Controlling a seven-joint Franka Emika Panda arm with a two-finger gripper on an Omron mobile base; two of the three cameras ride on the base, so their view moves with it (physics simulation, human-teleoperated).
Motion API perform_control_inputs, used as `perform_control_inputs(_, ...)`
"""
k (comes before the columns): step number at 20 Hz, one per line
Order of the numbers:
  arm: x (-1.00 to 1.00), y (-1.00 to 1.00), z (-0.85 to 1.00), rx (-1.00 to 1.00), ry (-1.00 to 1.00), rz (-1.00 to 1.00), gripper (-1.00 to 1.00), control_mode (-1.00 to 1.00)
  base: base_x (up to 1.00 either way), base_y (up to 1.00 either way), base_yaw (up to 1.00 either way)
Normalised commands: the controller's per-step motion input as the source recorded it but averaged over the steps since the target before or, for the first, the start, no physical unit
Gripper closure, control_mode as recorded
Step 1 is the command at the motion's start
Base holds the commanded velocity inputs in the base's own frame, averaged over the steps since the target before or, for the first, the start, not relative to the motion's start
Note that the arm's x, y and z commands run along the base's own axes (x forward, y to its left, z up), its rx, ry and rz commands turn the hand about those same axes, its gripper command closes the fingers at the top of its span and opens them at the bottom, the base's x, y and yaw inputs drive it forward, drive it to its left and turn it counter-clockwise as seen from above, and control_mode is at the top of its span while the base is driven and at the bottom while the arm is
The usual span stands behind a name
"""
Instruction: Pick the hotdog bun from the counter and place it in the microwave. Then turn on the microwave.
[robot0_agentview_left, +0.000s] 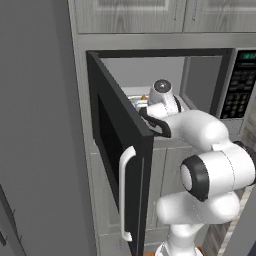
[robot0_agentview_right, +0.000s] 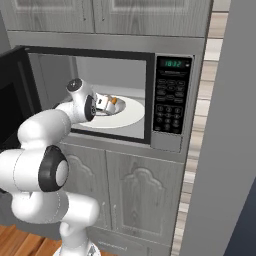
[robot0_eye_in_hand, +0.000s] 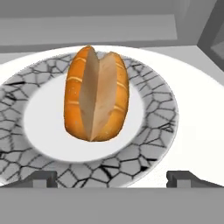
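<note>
Bun (robot0_eye_in_hand: 96, 97) on plate (robot0_eye_in_hand: 148, 144), ahead of open jaws

The white arm (robot0_agentview_right: 45, 145) rises from its base, folds at a bulky dark-ringed elbow (robot0_agentview_left: 200, 175), then stretches forward and slightly upward, its forearm level. The wrist (robot0_agentview_right: 82, 102) bends so the hand points forward. The gripper (robot0_eye_in_hand: 109, 179) hangs with its jaws spread wide, gripping nothing. In the hand view the two dark fingers (robot0_eye_in_hand: 41, 178) stand far apart at the bottom edge.
</note>
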Motion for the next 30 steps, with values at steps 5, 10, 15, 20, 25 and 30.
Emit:
perform_control_inputs(5, -0.37, -0.05, 0.12, 0.00, -0.11, 0.00, -1.00, -1.00, 0.00, 0.00, 0.00)
perform_control_inputs(10, -0.34, -0.07, 0.20, 0.01, -0.09, 0.00, -1.00, -1.00, 0.00, 0.00, 0.00)
perform_control_inputs(15, -0.30, -0.12, 0.28, 0.04, -0.05, 0.03, -1.00, -1.00, 0.00, 0.00, 0.00)
perform_control_inputs(20, -0.34, -0.09, 0.23, 0.04, -0.01, 0.04, -1.00, -1.00, 0.00, 0.00, 0.00)
perform_control_inputs(25, -0.43, -0.04, 0.13, 0.03, 0.00, 0.03, -1.00, -1.00, 0.00, 0.00, 0.00)
perform_control_inputs(30, -0.54, -0.07, 0.11, 0.03, 0.00, 0.00, -1.00, -1.00, 0.00, 0.00, 0.00)
